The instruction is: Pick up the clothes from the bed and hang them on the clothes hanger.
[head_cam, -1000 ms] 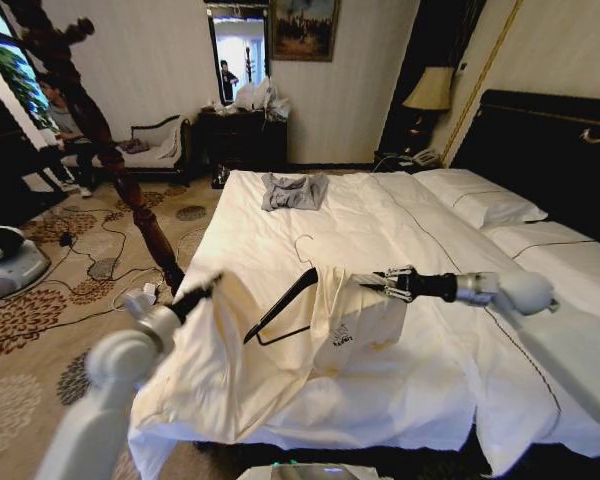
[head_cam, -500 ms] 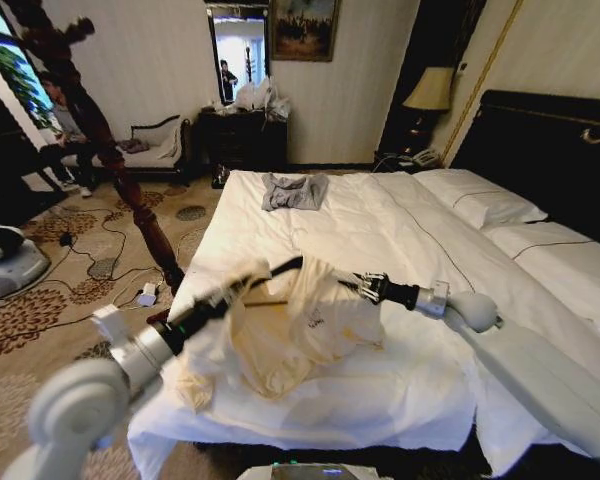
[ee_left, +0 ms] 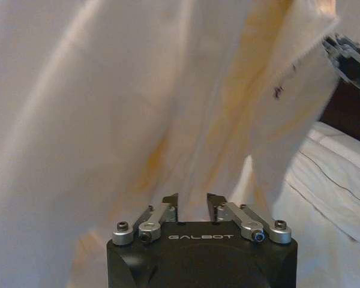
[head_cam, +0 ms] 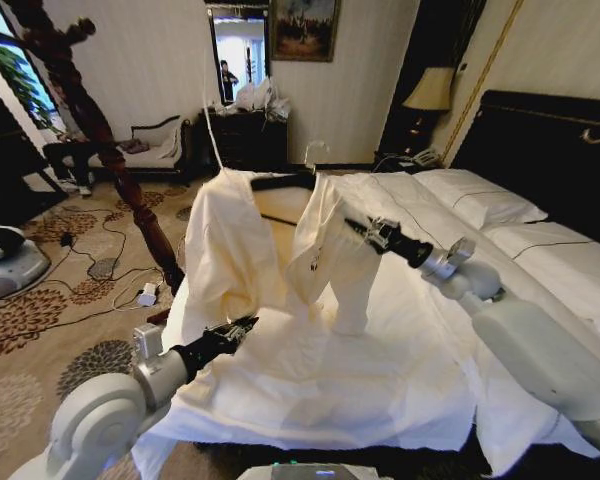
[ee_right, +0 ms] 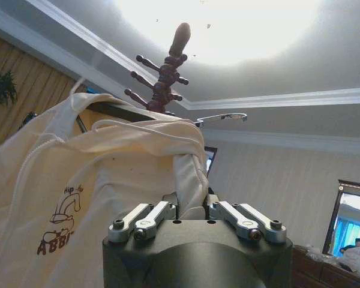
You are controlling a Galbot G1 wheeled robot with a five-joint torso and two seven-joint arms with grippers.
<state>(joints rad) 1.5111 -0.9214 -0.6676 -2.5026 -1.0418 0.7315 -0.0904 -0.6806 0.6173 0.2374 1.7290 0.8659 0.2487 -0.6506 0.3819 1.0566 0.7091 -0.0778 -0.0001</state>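
The cream clothes (head_cam: 235, 240) hang draped over the black clothes hanger (head_cam: 280, 182), held up above the bed (head_cam: 410, 340). My right gripper (head_cam: 355, 226) is shut on a fold of the clothes near the collar; the right wrist view shows the fabric (ee_right: 108, 180) pinched between its fingers (ee_right: 192, 210), with the hanger bar (ee_right: 117, 111) above. My left gripper (head_cam: 248, 323) sits low by the hem, apart from it. In the left wrist view it (ee_left: 192, 204) is open with nothing between its fingers and the fabric (ee_left: 138, 108) just ahead.
A dark turned-wood coat stand (head_cam: 90, 120) rises at the left of the bed, its top in the right wrist view (ee_right: 168, 66). Cables and a white machine (head_cam: 5, 262) lie on the patterned carpet. White pillows (head_cam: 475, 195) and the dark headboard (head_cam: 550, 150) are at the right.
The right gripper has lifted the clothes and hanger from just above the bed to hanging height. The left gripper has let go of the fabric and moved sideways at about the same height.
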